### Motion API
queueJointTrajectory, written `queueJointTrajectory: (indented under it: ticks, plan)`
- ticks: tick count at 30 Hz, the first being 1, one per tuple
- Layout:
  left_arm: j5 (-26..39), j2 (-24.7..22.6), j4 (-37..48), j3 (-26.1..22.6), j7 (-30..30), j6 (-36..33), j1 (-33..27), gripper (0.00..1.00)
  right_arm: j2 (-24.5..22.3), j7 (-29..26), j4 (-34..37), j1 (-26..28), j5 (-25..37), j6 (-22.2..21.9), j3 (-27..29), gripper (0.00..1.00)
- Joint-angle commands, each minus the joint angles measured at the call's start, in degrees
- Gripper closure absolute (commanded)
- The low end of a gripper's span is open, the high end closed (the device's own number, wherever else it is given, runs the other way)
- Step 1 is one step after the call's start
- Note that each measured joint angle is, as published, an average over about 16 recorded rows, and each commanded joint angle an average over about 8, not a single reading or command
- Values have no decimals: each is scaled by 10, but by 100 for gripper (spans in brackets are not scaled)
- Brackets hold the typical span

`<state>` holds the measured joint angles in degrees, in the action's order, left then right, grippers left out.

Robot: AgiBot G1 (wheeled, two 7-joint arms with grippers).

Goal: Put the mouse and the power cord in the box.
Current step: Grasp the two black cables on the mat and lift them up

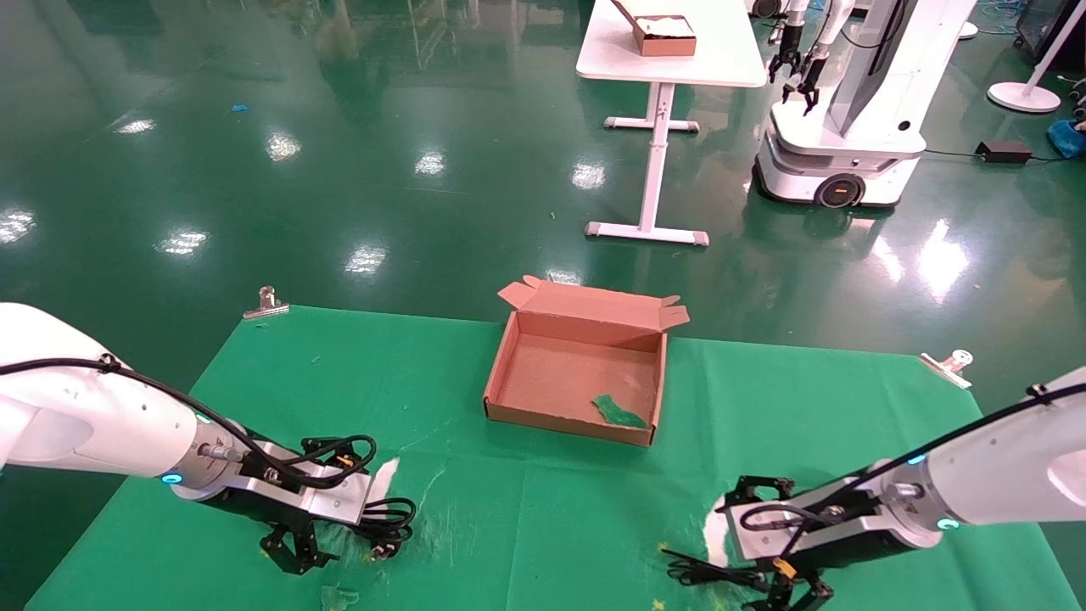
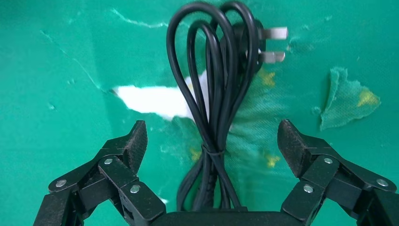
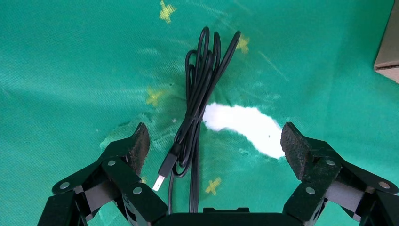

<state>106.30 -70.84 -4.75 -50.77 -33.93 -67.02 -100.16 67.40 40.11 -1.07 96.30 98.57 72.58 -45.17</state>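
The brown cardboard box (image 1: 543, 373) stands open at the middle of the green cloth, flaps up. The power cord (image 2: 221, 94), a thick black tied bundle with a pronged plug (image 2: 273, 44), lies at front left. My left gripper (image 2: 211, 139) is open and straddles the bundle just above the cloth; in the head view the left gripper (image 1: 297, 550) is beside the cord (image 1: 389, 516). At front right my right gripper (image 3: 214, 141) is open over the mouse's thin coiled cable (image 3: 200, 89) and its USB plug (image 3: 162, 175). The mouse's body is hidden.
A green scrap (image 1: 619, 412) lies on the box floor and another (image 2: 349, 98) on the cloth. White tears show in the cloth (image 3: 242, 123). Metal clamps (image 1: 266, 303) (image 1: 948, 365) hold the far corners. Beyond are a white table (image 1: 670, 51) and another robot (image 1: 848, 110).
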Motion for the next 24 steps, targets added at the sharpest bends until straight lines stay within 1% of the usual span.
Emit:
queueJointTrajectory:
  ticks: [1,2,3,4,5,24]
  plan:
    - [0,-2,8,0,-4,5,-1,61,2,2,3,1,1,-2,-1,77]
    - [1,-3,11,0,-5,5,-2,74,3,3,4,1,2,-2,-1,89]
    - [1,-3,13,0,-6,6,-2,86,4,3,5,1,3,-3,-2,96]
    - [1,-3,14,-1,-7,6,-3,95,4,3,5,2,3,-3,-2,100]
    - [2,-4,16,-1,-7,6,-3,99,5,3,6,2,4,-4,-2,100]
    - [0,-2,11,0,-6,5,-2,100,3,3,4,1,2,-3,-2,100]
